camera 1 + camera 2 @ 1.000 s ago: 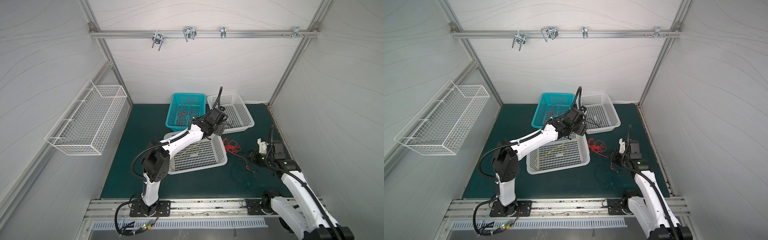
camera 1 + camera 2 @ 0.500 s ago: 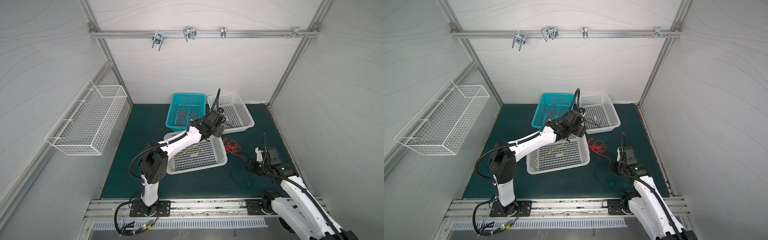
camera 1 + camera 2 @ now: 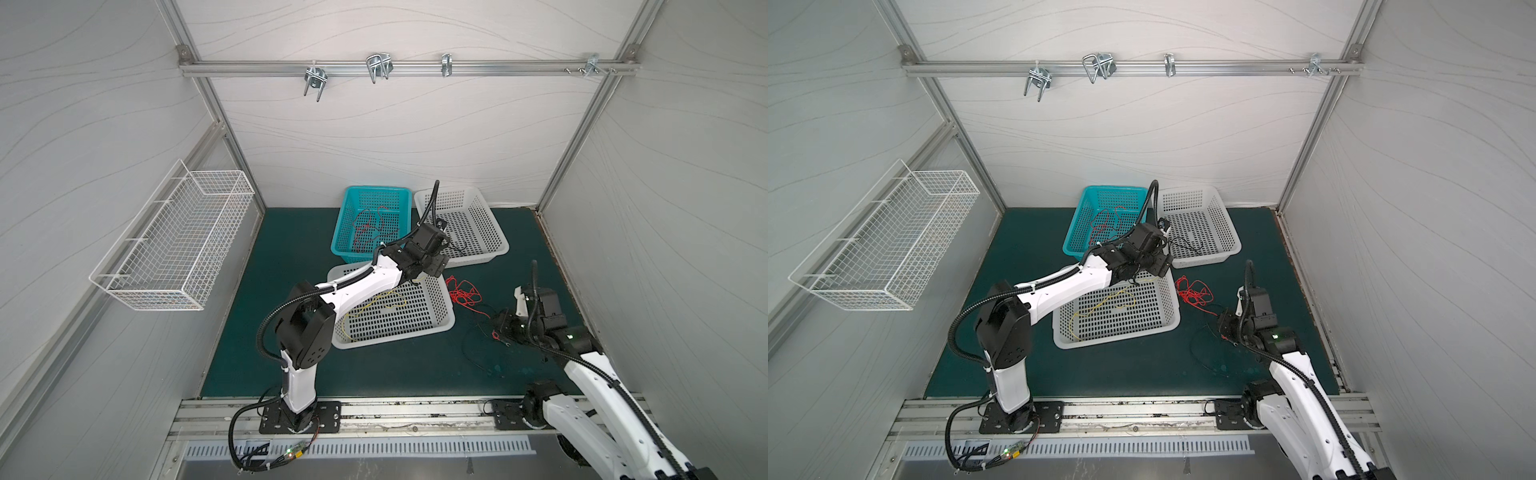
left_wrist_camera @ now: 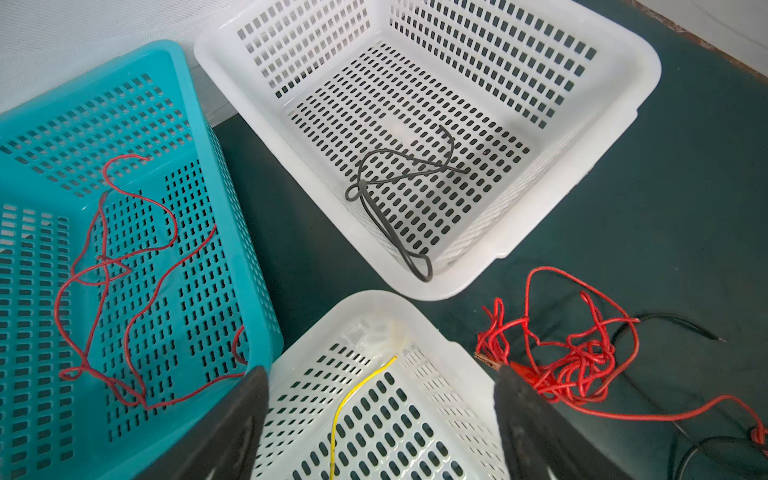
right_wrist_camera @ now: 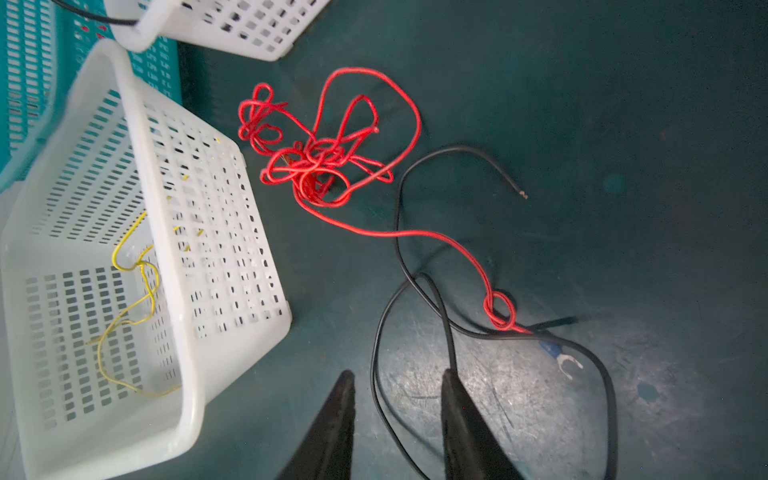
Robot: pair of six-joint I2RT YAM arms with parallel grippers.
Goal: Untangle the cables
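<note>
Near right on the mat (image 5: 623, 124), the right gripper (image 5: 395, 376) hangs low, fingers narrowly parted around a loose black cable (image 5: 453, 148), unclamped. Closing there and drawing slowly away from the red tangle (image 5: 320, 162) just beyond should free it without tightening its knot. Farther left, the left gripper (image 4: 380, 370) hovers wide, empty, above the near white basket's (image 4: 374, 303) far corner.

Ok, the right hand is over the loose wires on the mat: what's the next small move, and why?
Probably lower the right hand and close on the thin black cable: its loop lies on the dark green mat between the open fingers, and only one strand of the tangled red wire bundle crosses it.
</note>
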